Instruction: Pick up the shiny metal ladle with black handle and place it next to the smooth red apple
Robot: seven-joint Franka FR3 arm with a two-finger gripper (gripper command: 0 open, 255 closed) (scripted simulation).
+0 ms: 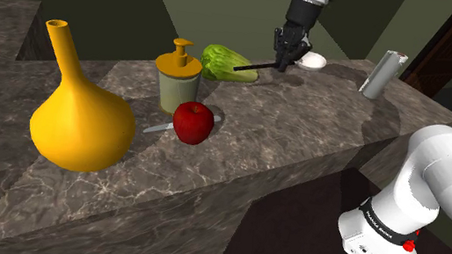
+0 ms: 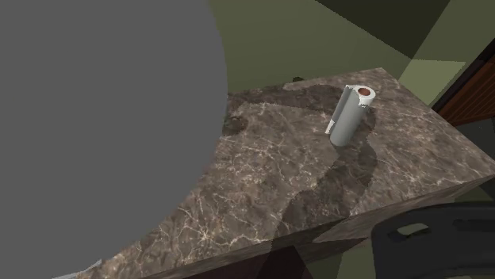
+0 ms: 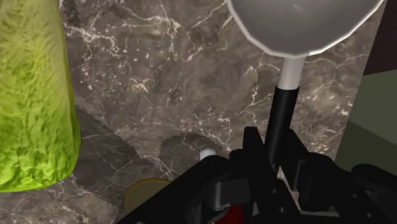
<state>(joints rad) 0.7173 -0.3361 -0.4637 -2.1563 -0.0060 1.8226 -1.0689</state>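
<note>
Broadly, a dark veined counter (image 1: 321, 133) lies beneath the gripper (image 1: 287, 60) and bears every object. A yellow gourd-shaped vase (image 1: 81, 126), the largest item, stands well apart from the gripper toward the shoulder view's left. A green lettuce (image 1: 227, 63) lies just beside the gripper on that same side. An olive pump dispenser (image 1: 177, 78) stands beyond the lettuce, farther from the gripper. A grey paper roll (image 1: 382, 74) stands on the gripper's opposite side, apart from it. A red apple (image 1: 193, 123) sits well apart from the gripper, just beside the dispenser. The ladle (image 3: 283, 108) is at the gripper itself: the fingers clasp its black handle, and its pale grey bowl (image 3: 299, 25) projects ahead of the fingertips.
</note>
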